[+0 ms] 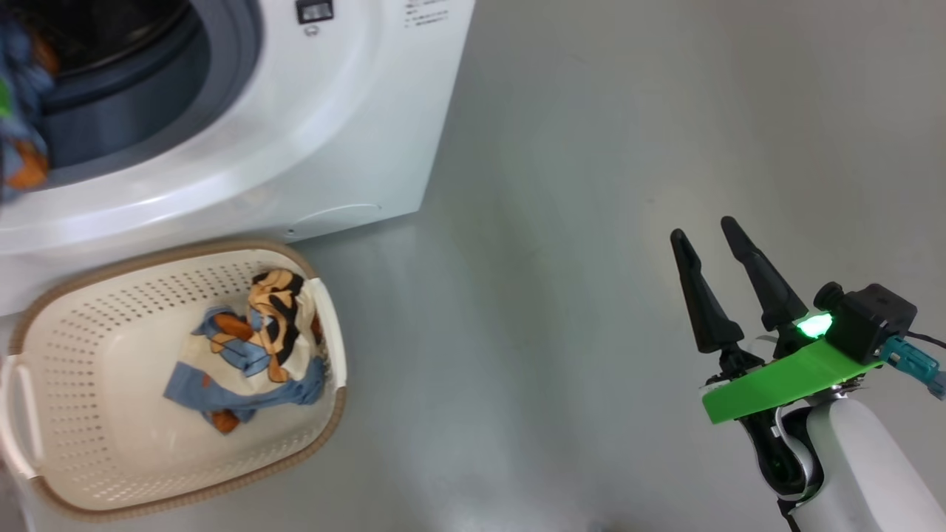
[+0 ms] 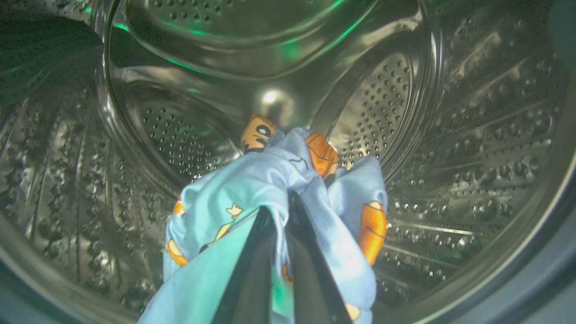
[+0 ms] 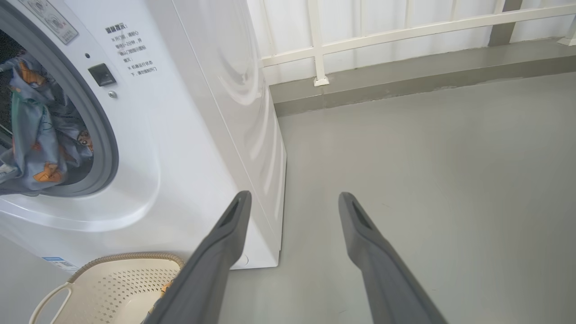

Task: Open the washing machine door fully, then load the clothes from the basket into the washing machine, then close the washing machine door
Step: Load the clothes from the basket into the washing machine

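Inside the steel drum [image 2: 405,112] of the washing machine [image 1: 332,111], my left gripper [image 2: 281,211] is shut on a light blue garment [image 2: 252,180] with orange figures. The same garment hangs in the machine's mouth [image 1: 18,111] [image 3: 40,135]. The washing machine door is out of view. The cream basket [image 1: 89,310] [image 3: 121,283] stands on the floor just in front of the machine, with more clothes [image 1: 259,340] bunched at its right end. My right gripper [image 1: 703,229] [image 3: 294,198] is open with nothing in it, hovering over the floor well to the right of the basket.
Grey floor [image 1: 591,148] stretches to the right of the machine and around my right arm. A white railing [image 3: 405,31] on a low grey kerb [image 3: 427,76] runs along the far side behind the machine.
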Tool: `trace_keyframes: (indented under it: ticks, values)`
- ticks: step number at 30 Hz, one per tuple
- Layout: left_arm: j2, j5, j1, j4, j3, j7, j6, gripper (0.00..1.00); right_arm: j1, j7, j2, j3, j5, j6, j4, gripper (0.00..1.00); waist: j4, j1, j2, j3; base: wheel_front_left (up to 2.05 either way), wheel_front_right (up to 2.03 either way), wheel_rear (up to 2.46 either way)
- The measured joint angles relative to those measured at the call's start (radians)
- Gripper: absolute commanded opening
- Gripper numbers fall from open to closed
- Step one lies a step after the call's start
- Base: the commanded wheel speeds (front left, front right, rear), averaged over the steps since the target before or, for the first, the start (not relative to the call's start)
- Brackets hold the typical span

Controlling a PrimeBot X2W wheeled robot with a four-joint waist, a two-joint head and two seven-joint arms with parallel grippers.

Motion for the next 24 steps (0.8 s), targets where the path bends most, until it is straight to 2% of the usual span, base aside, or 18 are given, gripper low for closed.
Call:
trace_keyframes:
  ticks: [13, 14, 15, 24]
  values:
    - [0.012, 0.044, -0.019, -0.158, 0.076, 0.0, 0.026, 0.0, -0.005, 0.0, 0.019, 0.026, 0.001, 0.0, 0.0, 1.0, -0.06, 0.0, 0.0, 0.026, 0.0, 0.0, 0.0]
    - [0.011, 0.046, -0.013, -0.157, 0.079, 0.0, 0.026, 0.32, -0.005, 0.0, 0.019, 0.026, 0.001, 0.0, 0.0, 1.0, -0.06, 0.0, 0.0, 0.024, 0.0, 0.0, 0.0]
    - [0.012, 0.049, -0.01, -0.151, 0.081, 0.0, 0.026, 0.99, -0.005, 0.0, 0.019, 0.027, 0.002, 0.0, 0.0, 1.0, -0.06, 0.0, 0.0, 0.022, 0.0, 0.0, 0.0]
    - [-0.002, 0.06, 0.044, -0.072, 0.1, -0.001, 0.034, 1.0, -0.004, 0.0, 0.016, 0.032, 0.002, 0.0, 0.003, 1.0, -0.048, 0.0, 0.0, -0.011, 0.0, 0.0, 0.0]
